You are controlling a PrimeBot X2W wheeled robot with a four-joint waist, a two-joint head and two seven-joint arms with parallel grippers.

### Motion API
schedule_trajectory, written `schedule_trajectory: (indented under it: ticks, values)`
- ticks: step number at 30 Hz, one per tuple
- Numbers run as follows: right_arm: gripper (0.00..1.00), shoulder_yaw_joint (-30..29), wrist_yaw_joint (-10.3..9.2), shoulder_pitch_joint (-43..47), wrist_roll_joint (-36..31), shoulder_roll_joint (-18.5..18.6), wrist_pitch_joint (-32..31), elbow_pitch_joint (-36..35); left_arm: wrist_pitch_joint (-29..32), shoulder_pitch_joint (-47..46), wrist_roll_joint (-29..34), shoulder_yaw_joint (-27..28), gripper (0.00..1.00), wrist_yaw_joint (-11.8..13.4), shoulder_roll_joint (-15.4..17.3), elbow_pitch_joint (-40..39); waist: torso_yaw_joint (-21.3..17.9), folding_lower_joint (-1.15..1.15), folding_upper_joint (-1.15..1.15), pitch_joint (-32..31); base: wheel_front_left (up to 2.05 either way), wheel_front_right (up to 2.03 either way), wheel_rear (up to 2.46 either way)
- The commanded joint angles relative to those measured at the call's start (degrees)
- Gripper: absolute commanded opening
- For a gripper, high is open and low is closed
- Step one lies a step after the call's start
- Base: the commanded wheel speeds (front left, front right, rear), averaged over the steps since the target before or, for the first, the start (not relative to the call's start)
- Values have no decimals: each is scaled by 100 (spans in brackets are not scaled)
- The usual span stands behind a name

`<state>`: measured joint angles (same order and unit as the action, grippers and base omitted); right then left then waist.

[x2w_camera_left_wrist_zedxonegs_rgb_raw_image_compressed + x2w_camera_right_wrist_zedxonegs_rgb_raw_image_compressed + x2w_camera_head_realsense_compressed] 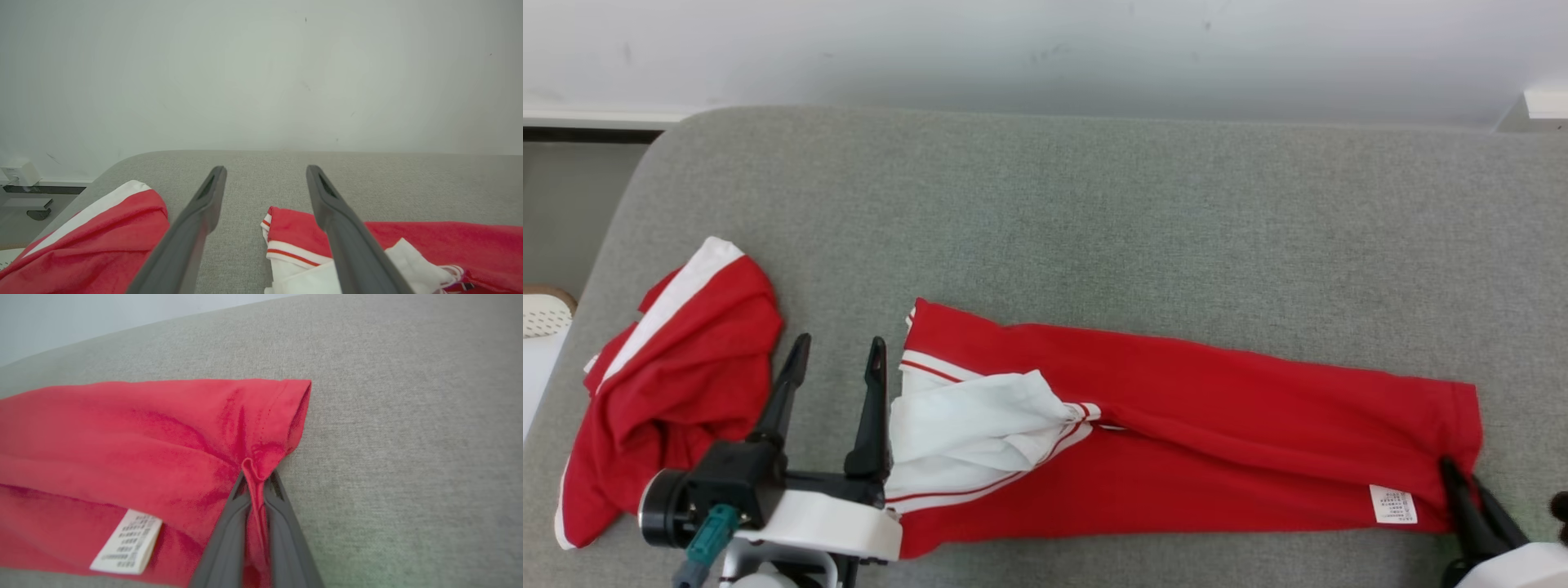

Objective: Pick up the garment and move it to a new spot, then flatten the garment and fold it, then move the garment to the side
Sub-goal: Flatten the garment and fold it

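Dark fingers of the right tool (258,474) are seen clenched on a pinched fold of red cloth at the hem corner of the garment (143,449), in the lower centre of the right wrist frame. In the head frame, that tool (1454,469) is found at the lower right.

The garment (1217,408) is laid lengthwise across the lower half of the head frame on the grey surface (1094,204), running from centre to right edge. A white care label (1393,504) is noted near the gripped corner. At the garment's other end a bunched white portion (964,433) with red stripes is observed; whether it is a sleeve or a collar cannot be determined.

The left tool (840,339) is recorded at the lower left, released, with its fingers spread wide and nothing between them; its inner finger is placed just beside the white portion.

A second red-and-white garment (686,367) is left crumpled at the left edge of the surface. A pale wall (1045,49) is seen behind.
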<state>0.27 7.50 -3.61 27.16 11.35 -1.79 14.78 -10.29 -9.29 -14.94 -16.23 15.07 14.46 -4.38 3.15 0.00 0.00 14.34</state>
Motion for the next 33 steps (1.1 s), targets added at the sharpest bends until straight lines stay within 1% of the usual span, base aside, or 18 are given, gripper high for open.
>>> schedule_trajectory:
  ticks: [1,9,12,14,17,20,22,25,28,29,30,33]
  values:
    - [0,-151,-8,58,59,115,21,-61,-40,60,-23,16,100,32,11,3,-30,0,0,-61,0,0,0]
    - [0,-1166,-10,246,-64,360,-99,-337,-31,189,-61,13,100,94,22,-38,-108,0,0,-278,0,0,0]
    - [0,-1320,-9,222,-174,380,-231,-595,-29,248,-82,18,100,107,37,-48,-144,0,0,-358,0,0,0]
    - [0,-1253,-9,146,-243,325,-406,-893,-20,270,-86,14,100,112,45,-51,-169,0,0,-417,0,0,0]
    - [0,-899,-8,24,-338,141,-796,-1483,-1,306,-104,6,100,127,59,-51,-194,0,0,-495,0,0,0]
    - [0,-336,-8,-137,-385,-68,-1175,-1957,9,295,-120,-27,100,109,51,-52,-179,0,0,-547,0,0,0]
    - [0,107,-8,-293,-355,-241,-1299,-2101,20,263,-126,-58,100,88,41,-41,-144,0,0,-559,0,0,0]
    - [0,758,-8,-545,-216,-487,-1359,-1999,25,184,-136,-130,100,53,14,-13,-26,0,0,-544,0,0,0]
    - [0,1418,-8,-792,2,-686,-1245,-1732,5,109,-150,-186,100,11,-18,40,148,0,0,-488,0,0,0]
    - [0,1626,-8,-857,85,-719,-1212,-1617,-5,84,-151,-209,100,-7,-33,67,210,0,0,-472,0,0,0]
    - [0,1626,-8,-857,85,-719,-1212,-1617,-5,84,-151,-209,100,-7,-33,67,210,0,0,-472,0,0,0]
    - [0,2190,-8,-1043,323,-802,-1015,-1237,-45,2,-162,-273,100,-35,-85,128,385,0,0,-406,0,0,0]
